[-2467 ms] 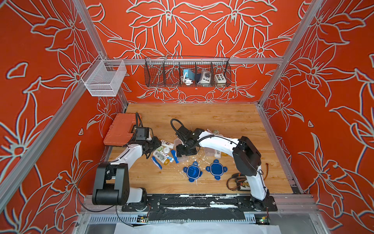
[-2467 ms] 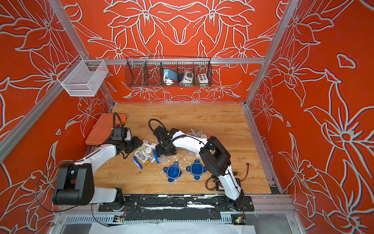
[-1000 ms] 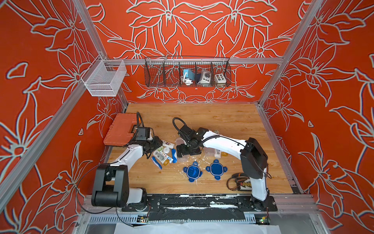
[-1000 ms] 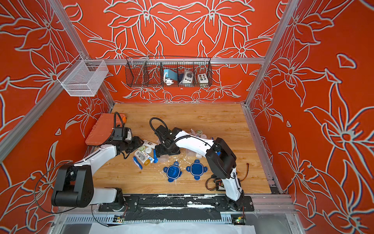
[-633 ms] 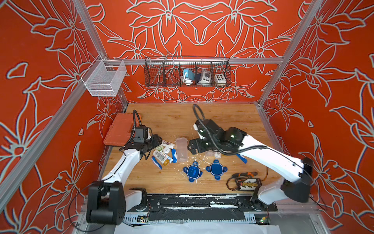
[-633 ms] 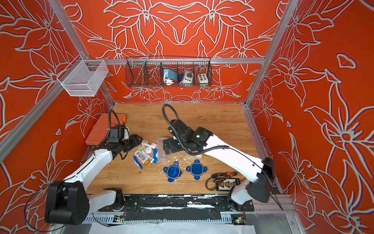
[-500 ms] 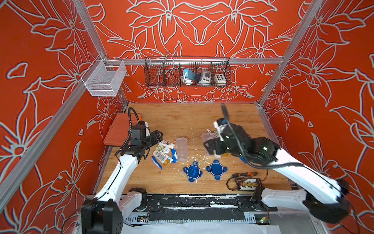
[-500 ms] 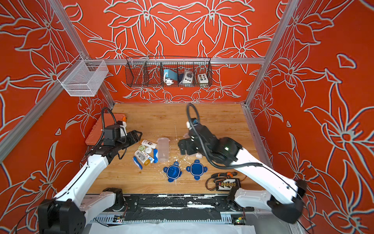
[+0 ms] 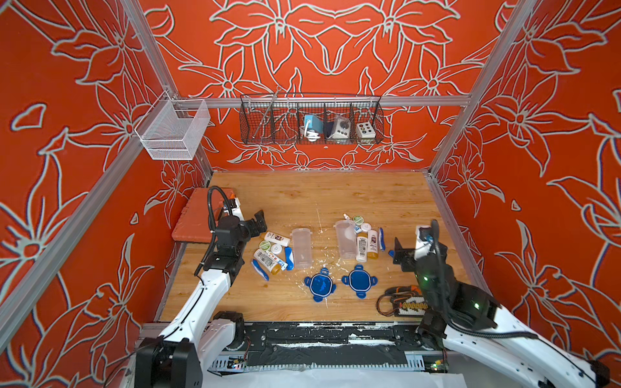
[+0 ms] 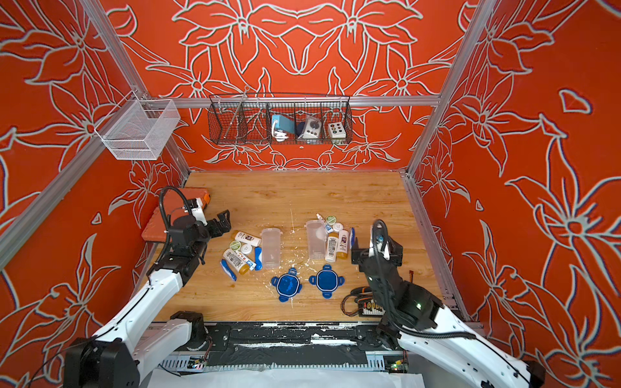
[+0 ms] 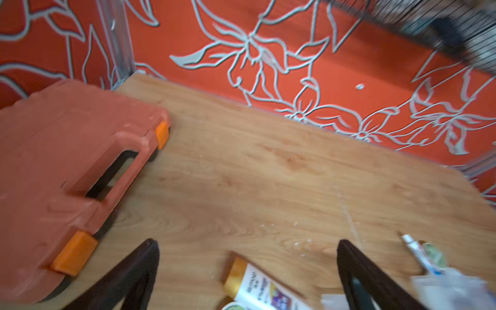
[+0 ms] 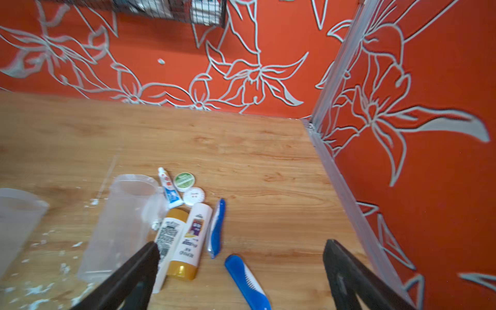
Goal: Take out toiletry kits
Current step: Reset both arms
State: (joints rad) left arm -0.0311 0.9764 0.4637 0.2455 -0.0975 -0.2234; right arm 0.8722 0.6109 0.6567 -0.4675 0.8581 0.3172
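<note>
The toiletry kits lie in two heaps on the wooden table: one (image 9: 273,252) left of centre, one (image 9: 367,240) right of centre. Each holds white labelled bottles, round tins and blue folding toothbrushes. A clear tub lies on its side beside each heap, the left tub (image 9: 301,248) and the right tub (image 9: 345,239). My left gripper (image 11: 247,243) hangs open above an amber-capped white bottle (image 11: 257,287), holding nothing. My right gripper (image 12: 241,243) is open too, over a blue toothbrush (image 12: 247,281) beside two white bottles (image 12: 192,236), a small tube (image 12: 169,190) and a green tin (image 12: 184,179).
Two blue four-tabbed lids (image 9: 320,284) (image 9: 359,280) lie near the front. An orange tool case (image 9: 198,221) sits at the left wall. A cabled circuit board (image 9: 403,302) lies front right. White flecks litter the wood. Wire baskets (image 9: 311,124) (image 9: 173,131) hang on the walls.
The left gripper has opened and drawn back up from the left heap. The right arm has swung away from the left tub to the right side, still open.
</note>
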